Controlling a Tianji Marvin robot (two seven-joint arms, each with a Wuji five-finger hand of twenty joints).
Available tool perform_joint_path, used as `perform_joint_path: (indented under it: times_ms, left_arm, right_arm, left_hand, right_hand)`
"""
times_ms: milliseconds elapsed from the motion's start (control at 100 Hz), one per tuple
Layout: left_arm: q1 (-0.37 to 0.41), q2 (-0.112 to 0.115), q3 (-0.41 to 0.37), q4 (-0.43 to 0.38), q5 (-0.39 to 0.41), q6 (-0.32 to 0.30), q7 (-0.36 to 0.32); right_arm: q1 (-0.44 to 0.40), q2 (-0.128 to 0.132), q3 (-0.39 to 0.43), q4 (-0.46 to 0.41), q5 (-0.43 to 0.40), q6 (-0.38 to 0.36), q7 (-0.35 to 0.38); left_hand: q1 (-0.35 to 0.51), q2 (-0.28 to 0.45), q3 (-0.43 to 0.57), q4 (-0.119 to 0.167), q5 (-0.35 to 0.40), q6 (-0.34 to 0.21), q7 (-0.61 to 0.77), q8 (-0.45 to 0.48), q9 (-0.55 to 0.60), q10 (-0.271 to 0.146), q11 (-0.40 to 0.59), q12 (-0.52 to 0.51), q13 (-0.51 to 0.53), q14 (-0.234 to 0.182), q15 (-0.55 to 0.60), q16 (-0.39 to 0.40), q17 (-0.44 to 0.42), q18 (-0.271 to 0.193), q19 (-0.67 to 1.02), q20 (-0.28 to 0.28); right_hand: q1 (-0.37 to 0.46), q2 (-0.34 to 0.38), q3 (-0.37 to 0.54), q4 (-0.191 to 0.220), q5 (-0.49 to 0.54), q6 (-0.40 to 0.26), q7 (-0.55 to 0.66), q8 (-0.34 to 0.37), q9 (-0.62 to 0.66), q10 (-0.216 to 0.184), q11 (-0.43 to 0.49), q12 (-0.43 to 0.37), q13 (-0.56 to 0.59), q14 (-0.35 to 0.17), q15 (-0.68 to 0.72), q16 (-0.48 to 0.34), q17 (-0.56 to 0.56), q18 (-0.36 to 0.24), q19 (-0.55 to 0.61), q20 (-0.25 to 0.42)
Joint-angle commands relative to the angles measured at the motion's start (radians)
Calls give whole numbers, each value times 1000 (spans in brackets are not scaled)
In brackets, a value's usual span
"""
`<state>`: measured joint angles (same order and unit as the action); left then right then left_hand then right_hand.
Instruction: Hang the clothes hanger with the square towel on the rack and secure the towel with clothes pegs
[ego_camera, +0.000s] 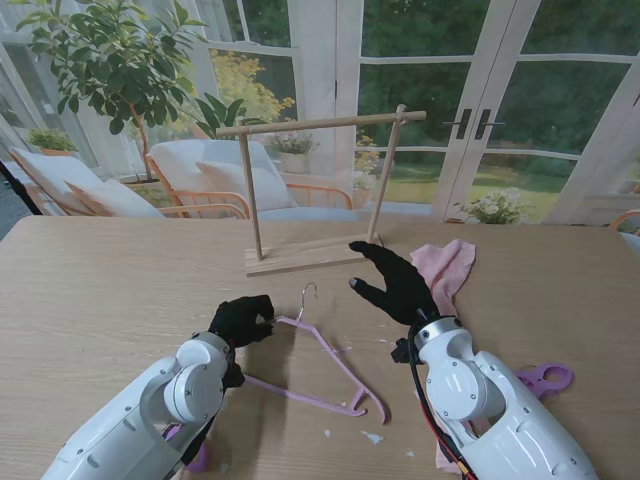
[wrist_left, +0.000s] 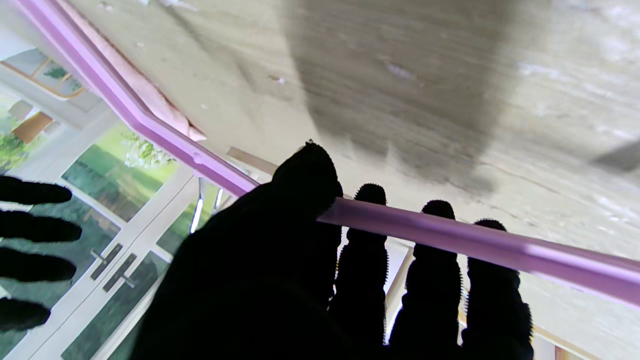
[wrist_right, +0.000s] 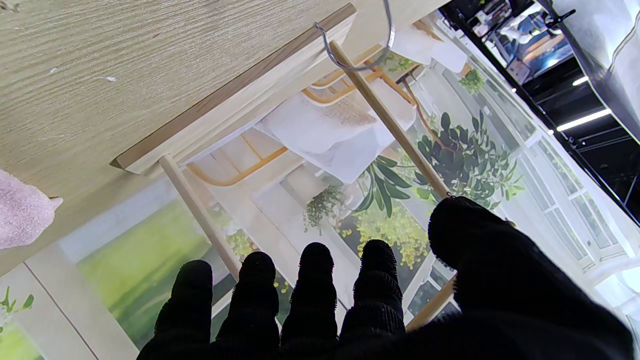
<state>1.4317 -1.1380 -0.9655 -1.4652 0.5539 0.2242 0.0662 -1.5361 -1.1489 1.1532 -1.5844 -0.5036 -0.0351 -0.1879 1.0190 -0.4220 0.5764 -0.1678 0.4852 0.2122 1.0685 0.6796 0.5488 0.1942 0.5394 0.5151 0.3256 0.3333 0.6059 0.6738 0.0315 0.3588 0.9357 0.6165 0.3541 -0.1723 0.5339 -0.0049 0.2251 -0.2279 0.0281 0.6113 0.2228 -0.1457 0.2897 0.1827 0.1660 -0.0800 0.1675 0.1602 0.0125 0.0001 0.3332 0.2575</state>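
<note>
The rack (ego_camera: 318, 190) stands mid-table, bar bare. Nearer to me than its base lies the pink hanger (ego_camera: 325, 372) — metal hook toward the rack. The left hand (ego_camera: 242, 320) is closing on the hanger's arm, thumb over and fingers (wrist_left: 437, 250) under. The right hand (ego_camera: 395, 283) hovers beside the rack's right post, fingers spread, holding nothing. The towel (ego_camera: 445, 268) lies crumpled right of the rack — a peg (ego_camera: 545, 379) sits nearer to me.
</note>
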Motion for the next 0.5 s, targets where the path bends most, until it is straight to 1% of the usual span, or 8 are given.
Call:
perform_joint_path:
  times_ms: [0, 70, 100, 180, 250, 340, 380, 490]
  left_arm:
    - [11, -2, -13, -31, -4, -6, -12]
    - [25, 0, -30, -52, -7, -11, -16]
    - [30, 1, -37, -60, -6, -14, -17]
    - [44, 2, -57, -82, -9, -19, -21]
    - [57, 3, -75, -102, -14, -22, -24]
    - [74, 4, -99, -127, -27, -27, -30]
    - [81, 4, -109, -137, -30, -28, -29]
    - [101, 3, -137, -163, -41, -38, -24]
  right_arm:
    - [-8, -6, -1, -7, -1, 4, 13]
    - [-8, -6, -1, -7, -1, 4, 13]
    - [-7, -6, -1, -7, -1, 4, 12]
    - [-7, -6, -2, -8, -1, 5, 12]
    - [-7, -6, -3, -8, -1, 5, 12]
    - [-6, -6, -4, -7, -1, 5, 12]
    - [-6, -6, -4, -7, -2, 4, 12]
    - [-5, -7, -5, -5, -3, 3, 11]
  left_hand:
    - [43, 17, 2, 10, 49, -32, 23, 1, 47, 29, 6, -11, 51, 23, 23, -9, 24, 34, 58, -7]
    - [39, 14, 5, 10, 57, -49, 15, 3, 98, 38, 7, -5, 90, 38, 33, -11, 51, 55, 87, -11]
    - [33, 11, 11, 8, 64, -62, 7, 10, 140, 41, -11, 40, 118, 47, 42, -13, 69, 71, 111, -22]
    - [28, 5, 17, 9, 76, -87, -2, 10, 213, 53, -29, 62, 171, 65, 58, -13, 104, 101, 146, -22]
    - [22, 0, 23, 9, 86, -108, -10, 12, 295, 57, -38, 77, 236, 87, 79, -11, 148, 139, 181, -9]
    - [24, 0, 21, 10, 92, -120, -19, 15, 367, 65, -38, 93, 295, 113, 110, -2, 191, 178, 219, 13]
    - [25, 2, 18, 11, 94, -120, -21, 17, 383, 67, -33, 102, 312, 120, 124, 5, 206, 182, 234, 22]
    - [35, 14, 3, 13, 83, -121, -23, 31, 417, 77, 17, 150, 351, 149, 193, 48, 237, 208, 293, 67]
  right_hand:
    - [10, 13, 12, 49, -1, -23, 8, 14, -23, -30, 2, 3, -32, -33, 6, 0, -1, -40, -29, 248]
    - [10, 13, 13, 49, -2, -23, 8, 14, -24, -32, 2, 3, -32, -34, 6, 0, -1, -40, -29, 248]
    - [10, 13, 13, 49, -2, -23, 9, 15, -23, -30, 2, 4, -32, -33, 6, 0, -1, -40, -29, 248]
    - [10, 13, 15, 49, -2, -24, 9, 15, -23, -30, 2, 4, -33, -32, 6, 0, 0, -39, -28, 248]
    - [9, 13, 15, 48, -1, -23, 10, 16, -23, -30, 3, 4, -32, -34, 7, 1, 1, -40, -28, 248]
    - [8, 13, 16, 48, -1, -22, 10, 16, -24, -30, 3, 4, -32, -32, 7, 1, 2, -39, -28, 249]
    - [8, 13, 16, 48, -1, -22, 10, 16, -23, -30, 3, 4, -32, -33, 7, 1, 2, -40, -27, 249]
    - [9, 13, 18, 48, -1, -22, 10, 17, -23, -31, 4, 4, -32, -32, 8, 1, 4, -39, -26, 249]
